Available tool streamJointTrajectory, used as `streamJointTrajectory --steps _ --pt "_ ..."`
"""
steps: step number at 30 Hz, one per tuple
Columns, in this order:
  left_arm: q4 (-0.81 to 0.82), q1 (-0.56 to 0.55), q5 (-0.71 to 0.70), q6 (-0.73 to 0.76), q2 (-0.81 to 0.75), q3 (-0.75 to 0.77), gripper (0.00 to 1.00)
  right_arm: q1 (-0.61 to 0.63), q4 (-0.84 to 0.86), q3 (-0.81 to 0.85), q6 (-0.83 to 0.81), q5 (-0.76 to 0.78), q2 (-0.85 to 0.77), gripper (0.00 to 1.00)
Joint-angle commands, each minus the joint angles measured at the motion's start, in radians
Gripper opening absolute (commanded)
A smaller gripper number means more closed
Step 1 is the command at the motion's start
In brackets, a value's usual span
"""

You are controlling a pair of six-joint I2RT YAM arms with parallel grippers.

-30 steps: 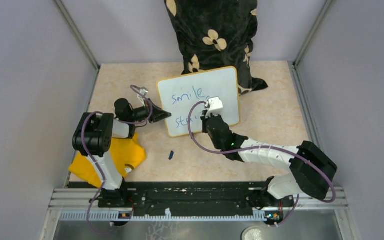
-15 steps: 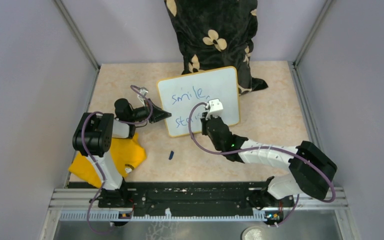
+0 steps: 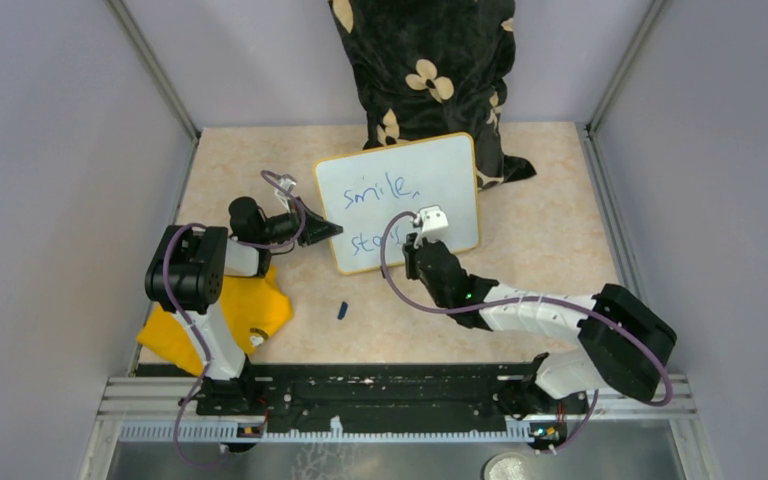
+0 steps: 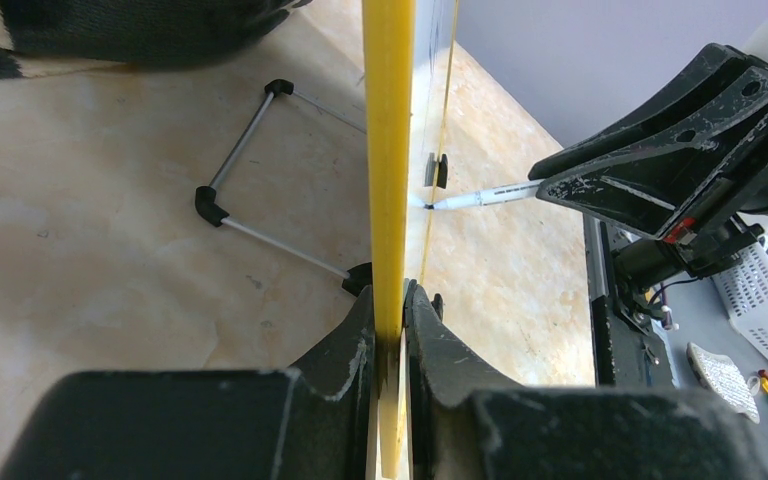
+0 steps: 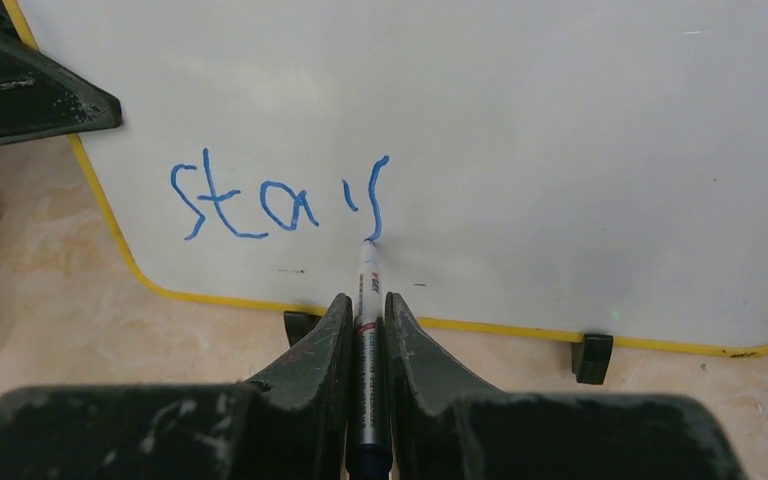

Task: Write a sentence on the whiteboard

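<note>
The whiteboard (image 3: 440, 170) stands tilted on its black feet; its yellow rim shows edge-on in the left wrist view (image 4: 388, 150). The sentence (image 3: 380, 188) reads "smile," above "stay" in blue; the right wrist view shows "stay" (image 5: 280, 200). My left gripper (image 3: 322, 229) is shut on the board's left rim (image 4: 390, 320). My right gripper (image 3: 422, 245) is shut on a white marker (image 5: 368, 300), whose tip touches the board at the bottom of the "y". The marker also shows in the left wrist view (image 4: 485, 195).
A yellow cloth (image 3: 225, 315) lies under the left arm. A small blue marker cap (image 3: 342, 310) lies on the beige table in front of the board. A black flowered cloth (image 3: 425, 70) hangs behind the board. The board's wire stand (image 4: 260, 170) rests behind it.
My right gripper has drawn back towards me and down the board with the marker, completing the tail of the "y". The left arm has not moved.
</note>
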Motion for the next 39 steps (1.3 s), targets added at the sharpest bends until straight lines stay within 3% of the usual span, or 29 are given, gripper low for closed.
streamJointTrajectory --steps 1,15,27,32,36,39 --pt "-0.066 -0.014 -0.032 0.063 0.035 0.002 0.0 0.018 0.027 0.015 0.017 -0.02 0.022 0.0" --pt "-0.068 -0.016 -0.032 0.064 0.035 0.003 0.0 0.072 0.036 0.104 0.013 -0.038 0.108 0.0" --pt "-0.07 -0.016 -0.033 0.064 0.038 0.004 0.0 0.008 -0.11 0.075 -0.012 0.045 -0.198 0.0" --pt "-0.073 -0.016 -0.031 0.064 0.042 0.005 0.0 -0.043 -0.045 0.005 -0.08 0.019 -0.3 0.0" --pt "-0.075 -0.016 -0.031 0.066 0.041 0.007 0.0 -0.049 0.013 -0.023 -0.177 -0.045 -0.308 0.0" --pt "-0.077 -0.016 -0.031 0.069 0.039 0.007 0.0 -0.049 0.032 -0.031 -0.196 -0.005 -0.294 0.0"
